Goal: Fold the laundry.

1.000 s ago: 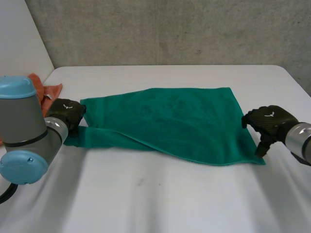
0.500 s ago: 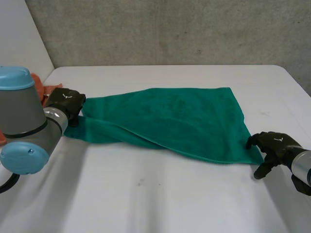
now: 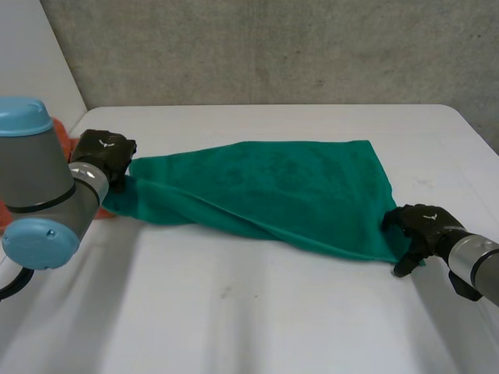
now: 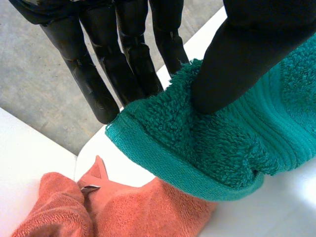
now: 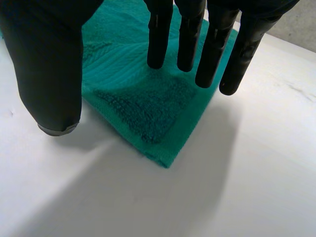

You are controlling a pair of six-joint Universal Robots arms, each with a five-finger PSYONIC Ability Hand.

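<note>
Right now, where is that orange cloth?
The orange cloth lies bunched at the robot's far left in the left wrist view, just past the left hand and beside the green towel corner that hand pinches.

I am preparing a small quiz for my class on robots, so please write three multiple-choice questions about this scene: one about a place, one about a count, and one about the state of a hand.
1. Where does the orange cloth lie?
A. Far from both hands.
B. Beside the left hand.
C. In a basket.

2. How many cloths are in view?
A. One.
B. Two.
C. Four.

3. How is the right hand?
A. Open over a corner of the green towel.
B. Shut on that corner.
C. Shut, holding nothing.

Answers:
1 B: the left wrist view shows it just beside that hand.
2 B: there is one green towel and one orange cloth.
3 A: its fingers are straight over the corner and pinch nothing.
</note>
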